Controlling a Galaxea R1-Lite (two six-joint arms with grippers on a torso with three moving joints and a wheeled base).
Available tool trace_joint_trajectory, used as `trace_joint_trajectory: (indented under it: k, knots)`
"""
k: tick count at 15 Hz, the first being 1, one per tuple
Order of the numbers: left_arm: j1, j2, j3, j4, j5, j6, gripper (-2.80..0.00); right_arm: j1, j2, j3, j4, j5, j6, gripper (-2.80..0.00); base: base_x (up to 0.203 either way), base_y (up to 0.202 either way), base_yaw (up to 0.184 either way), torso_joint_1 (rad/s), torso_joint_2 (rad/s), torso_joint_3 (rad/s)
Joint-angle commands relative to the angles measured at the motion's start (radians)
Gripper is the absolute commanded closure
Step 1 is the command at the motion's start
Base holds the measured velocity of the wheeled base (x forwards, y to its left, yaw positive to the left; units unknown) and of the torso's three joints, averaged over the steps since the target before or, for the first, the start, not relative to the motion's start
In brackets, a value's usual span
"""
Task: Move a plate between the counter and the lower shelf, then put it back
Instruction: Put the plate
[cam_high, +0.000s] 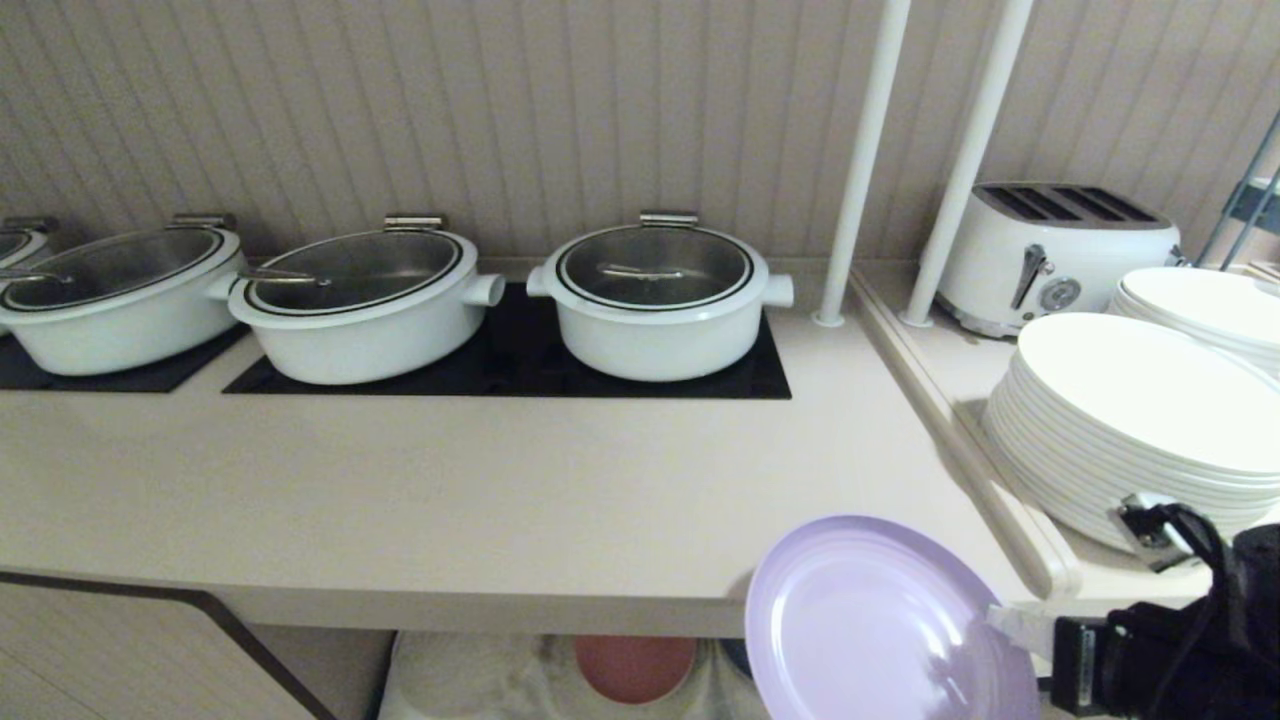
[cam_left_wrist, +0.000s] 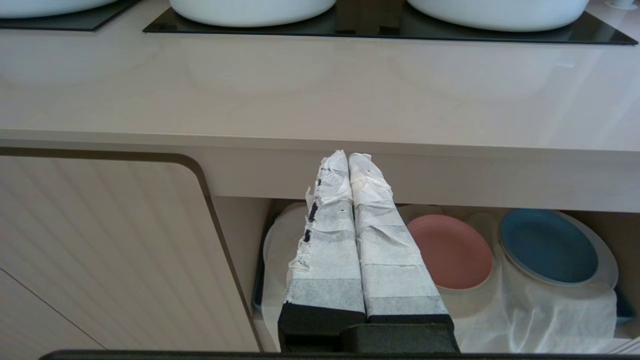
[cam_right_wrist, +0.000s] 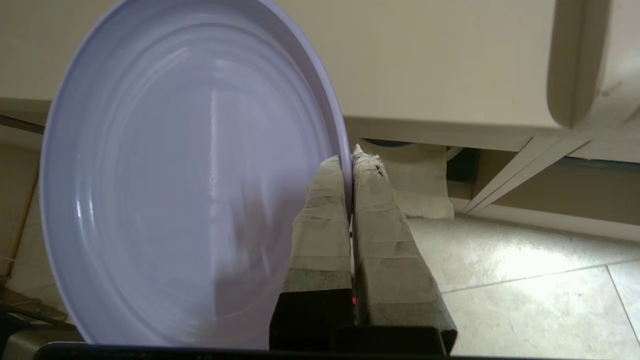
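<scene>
The worktop (cam_high: 480, 480) fills the middle of the head view, a long beige slab with black hob panels (cam_high: 520, 360) and three white lidded pots (cam_high: 655, 300) along the back; a fourth pot is cut off at the upper left edge. To the right, past a raised lip, a side ledge (cam_high: 935, 360) carries a toaster (cam_high: 1055, 255) and stacks of white plates (cam_high: 1130, 420), the far stack cut by the frame. Under the worktop the lower shelf (cam_left_wrist: 505, 320) shows best in the left wrist view, draped in a crinkled white sheet, with a pink plate (cam_left_wrist: 452, 252) and a blue plate (cam_left_wrist: 547, 245) on it; in the head view only a sliver of it shows at the bottom edge. The purple plate (cam_high: 880, 630) sits at the lower right of the head view, in front of the worktop edge and off it, tilted with its hollow face toward the camera, its lower part cut off. The right gripper (cam_right_wrist: 348, 165) pinches its rim between taped fingers (cam_right_wrist: 325, 225). The left gripper (cam_left_wrist: 348, 160) has its fingers pressed together on nothing, in the middle of its own view, before the worktop's front edge.
</scene>
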Motion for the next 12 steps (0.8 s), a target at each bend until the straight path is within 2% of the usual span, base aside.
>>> trace_joint_trajectory:
  k: [1,8,12]
  knots:
    - [0.000,0.001,0.000,-0.001,0.000,-0.001,0.00,-0.001,0.054,-0.085,0.033,0.006,0.003,0.00,0.000,0.000,0.000,0.000,0.00,0.000]
    - [0.000,0.001,0.000,-0.001,0.000,-0.001,0.00,-0.007,0.265,-0.273,0.037,0.009,0.008,0.00,0.000,0.000,0.000,0.000,0.00,0.000]
    - [0.000,0.001,0.000,-0.001,0.000,-0.001,0.00,-0.012,0.407,-0.426,0.039,0.005,0.052,0.00,0.000,0.000,0.000,0.000,0.00,0.000]
